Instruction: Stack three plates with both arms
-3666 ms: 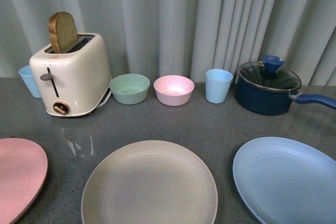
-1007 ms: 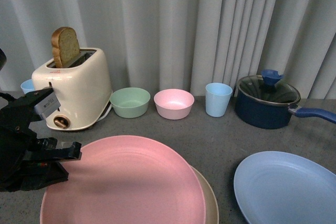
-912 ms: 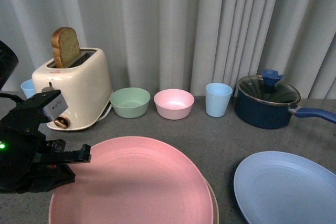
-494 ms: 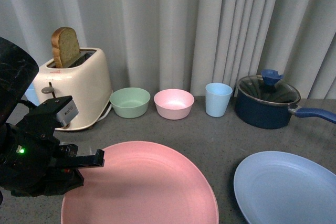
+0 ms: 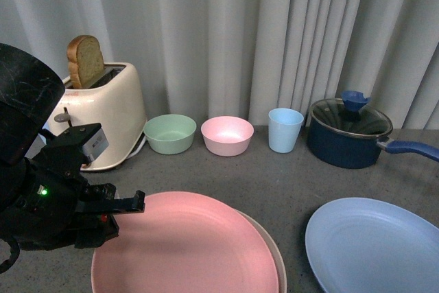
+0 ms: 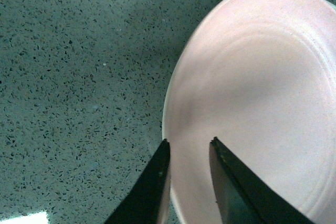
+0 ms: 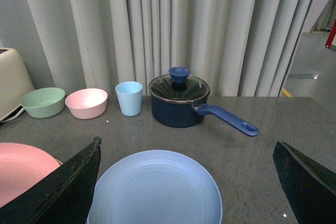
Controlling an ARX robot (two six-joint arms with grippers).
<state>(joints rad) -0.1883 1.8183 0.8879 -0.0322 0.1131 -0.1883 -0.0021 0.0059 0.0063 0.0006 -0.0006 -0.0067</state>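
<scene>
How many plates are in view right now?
3. The pink plate, held at its rim by the left gripper, is above the beige plate, of which only the right edge shows. The light blue plate lies alone to the right.

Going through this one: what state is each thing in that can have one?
pink plate, gripped at its rim, over the beige plate
beige plate, mostly covered
blue plate, alone, not stacked
left gripper, shut on the pink plate
right gripper, open, empty
toaster, bread slice sticking up
pot, lid on
</scene>
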